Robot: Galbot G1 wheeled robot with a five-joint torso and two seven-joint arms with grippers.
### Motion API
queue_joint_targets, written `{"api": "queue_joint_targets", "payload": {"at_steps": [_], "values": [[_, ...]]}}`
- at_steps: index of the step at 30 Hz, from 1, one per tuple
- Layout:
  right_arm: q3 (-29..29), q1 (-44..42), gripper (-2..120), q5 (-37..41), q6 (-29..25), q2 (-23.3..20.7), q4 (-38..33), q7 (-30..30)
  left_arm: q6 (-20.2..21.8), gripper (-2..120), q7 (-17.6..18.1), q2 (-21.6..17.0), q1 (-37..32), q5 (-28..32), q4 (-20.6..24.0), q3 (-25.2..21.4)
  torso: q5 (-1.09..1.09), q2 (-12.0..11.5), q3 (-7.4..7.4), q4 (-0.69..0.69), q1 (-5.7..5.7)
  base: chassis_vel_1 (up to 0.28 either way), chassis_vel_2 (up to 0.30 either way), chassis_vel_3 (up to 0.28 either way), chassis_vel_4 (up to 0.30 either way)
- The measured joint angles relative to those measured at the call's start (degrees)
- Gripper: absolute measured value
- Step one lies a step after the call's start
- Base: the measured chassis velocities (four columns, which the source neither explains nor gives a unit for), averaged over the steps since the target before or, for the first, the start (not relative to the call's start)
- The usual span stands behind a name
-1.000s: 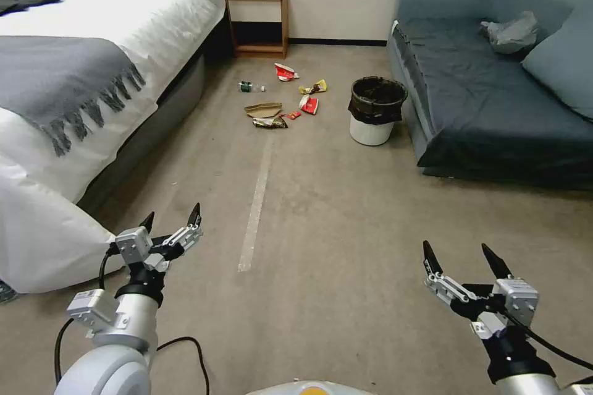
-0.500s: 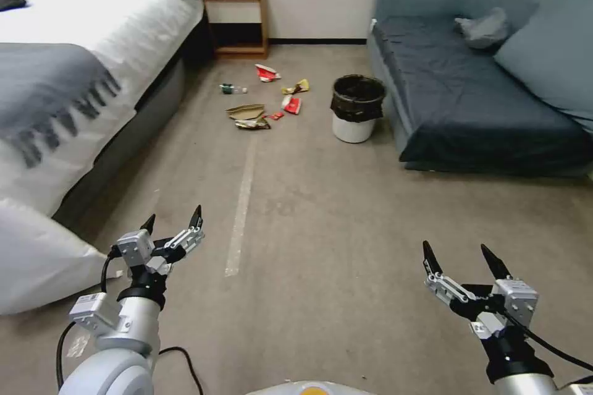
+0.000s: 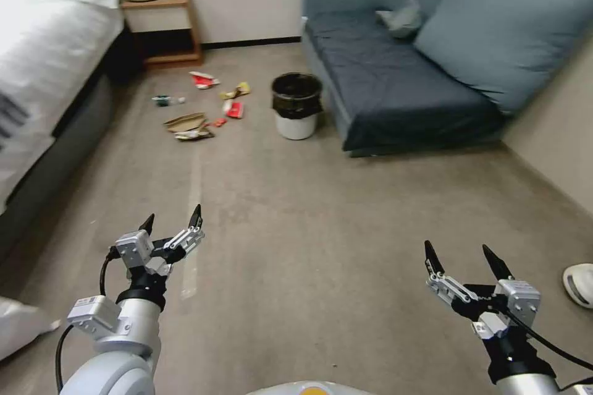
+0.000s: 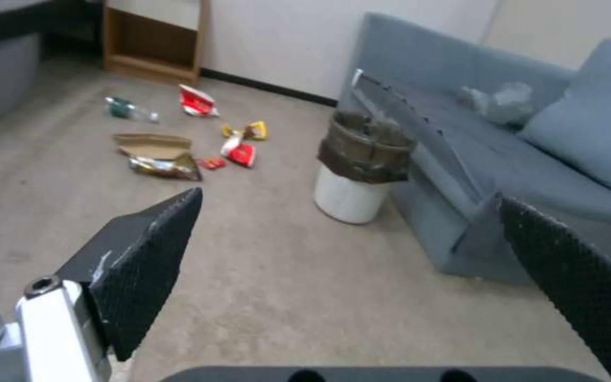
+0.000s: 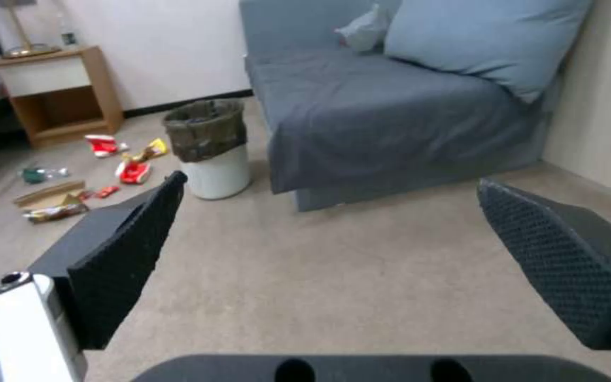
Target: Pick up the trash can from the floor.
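White plastic trash can (image 3: 297, 106), black-lined, upright on carpeted floor (image 3: 321, 209); left gripper (image 3: 172, 220) and right gripper (image 3: 462, 256) spread apart, holding nothing.

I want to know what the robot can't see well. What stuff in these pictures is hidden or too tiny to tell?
- What lies inside the trash can: head view, hidden by its black liner and rim.
- The wrappers on the floor: head view, too small to read.
- The bed: head view, cut off by the edge.
- The grey bag on the sofa: too crumpled to tell its contents.
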State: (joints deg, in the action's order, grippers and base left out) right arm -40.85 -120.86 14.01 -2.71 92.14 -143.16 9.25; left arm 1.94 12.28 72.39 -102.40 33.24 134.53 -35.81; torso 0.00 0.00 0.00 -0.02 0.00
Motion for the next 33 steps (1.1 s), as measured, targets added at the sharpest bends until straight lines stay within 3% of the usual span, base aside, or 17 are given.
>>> {"api": "queue_joint_targets", "payload": {"at_steps": [6,33], "values": [[-0.1,0.3,100,-0.1,-0.1,0.0,0.0,0.6,0.5,100,0.2,-0.1,0.3,0.2,0.0,0.1,0.00,0.0,0.00,0.05,0.00,-0.016,-0.022,-0.025,-0.026],[-1.3,2.3,100,0.7,-1.5,0.0,1.8,3.5,1.2,100,0.4,-1.2,2.1,1.2,-2.9,0.3,0.00,0.0,0.00,0.02,0.00,-0.013,0.011,0.014,-0.012]]}}
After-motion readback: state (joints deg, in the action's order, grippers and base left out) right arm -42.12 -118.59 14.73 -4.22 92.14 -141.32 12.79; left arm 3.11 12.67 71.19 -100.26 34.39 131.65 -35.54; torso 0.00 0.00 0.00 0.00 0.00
